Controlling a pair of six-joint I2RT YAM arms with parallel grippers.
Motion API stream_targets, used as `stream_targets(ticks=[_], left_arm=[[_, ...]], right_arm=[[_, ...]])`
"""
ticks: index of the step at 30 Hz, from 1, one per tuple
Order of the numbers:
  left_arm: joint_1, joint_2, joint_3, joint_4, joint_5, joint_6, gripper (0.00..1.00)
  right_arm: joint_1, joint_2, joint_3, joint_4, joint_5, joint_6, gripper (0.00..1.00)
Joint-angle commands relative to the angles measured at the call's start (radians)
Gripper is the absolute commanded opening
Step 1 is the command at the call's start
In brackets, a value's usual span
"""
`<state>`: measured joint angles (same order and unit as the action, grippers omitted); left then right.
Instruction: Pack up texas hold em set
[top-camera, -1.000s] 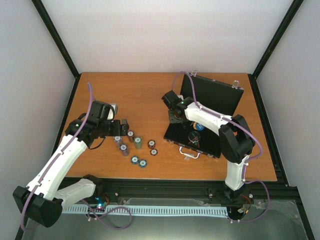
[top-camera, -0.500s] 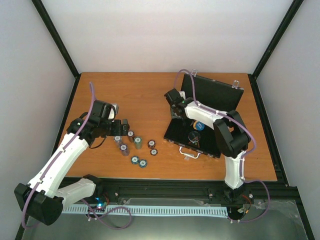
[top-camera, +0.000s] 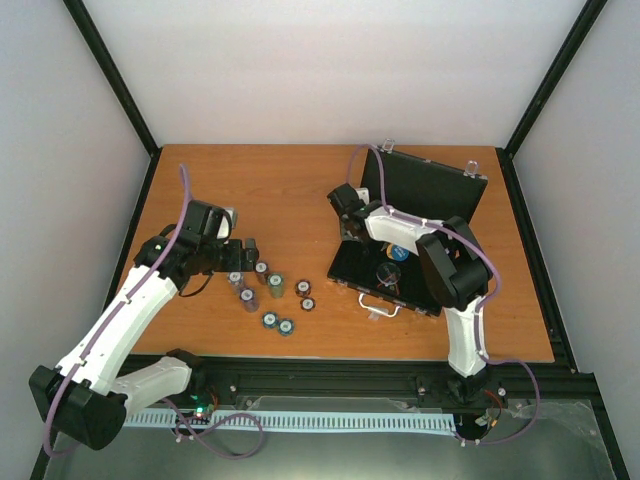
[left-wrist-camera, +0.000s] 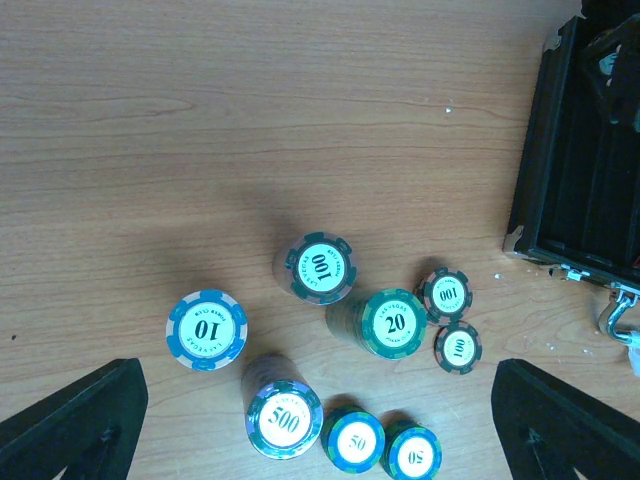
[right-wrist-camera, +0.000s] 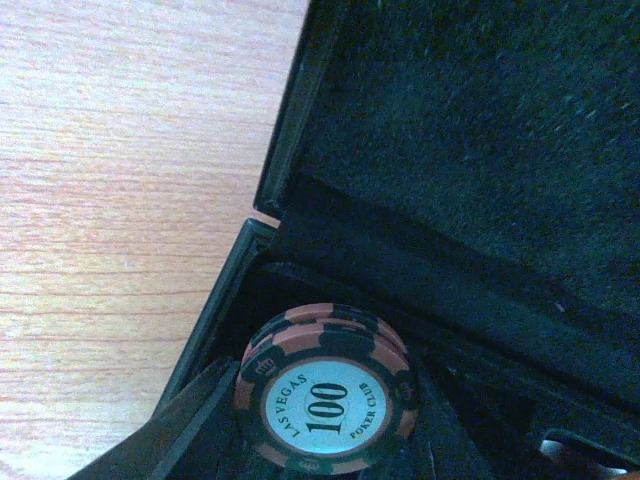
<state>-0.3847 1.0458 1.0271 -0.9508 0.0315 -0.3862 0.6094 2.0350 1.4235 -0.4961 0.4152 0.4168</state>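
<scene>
Desk (top-camera: 300, 190): orange-brown wood grain, edged in black.
Walls (top-camera: 330, 70): plain white, set behind and at both sides.
Posts (top-camera: 111, 75): black, slanted, seen at both back corners.

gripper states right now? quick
Left gripper: open, holding nothing.
Right gripper: closed on the 100 chip stack.
</scene>
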Motion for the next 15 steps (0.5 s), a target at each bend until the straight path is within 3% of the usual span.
stream_targets(ticks=[1, 11, 15], left_arm=[[-0.003, 0.000, 0.027, -0.014, -0.001, 0.020, 0.97], [-0.003, 0.014, 0.032, -0.013, 0.001, 0.028, 0.97], [-0.003, 0.020, 0.031, -0.010, 0.004, 0.027, 0.97]], right_arm=[[-0.010, 0.031, -0.008, 0.040, 0.018, 0.046, 0.26], [-0.016, 0.062, -0.002, 0.066, 0.017, 0.078, 0.27], [-0.019, 0.082, 0.005, 0.071, 0.003, 0.083, 0.35]])
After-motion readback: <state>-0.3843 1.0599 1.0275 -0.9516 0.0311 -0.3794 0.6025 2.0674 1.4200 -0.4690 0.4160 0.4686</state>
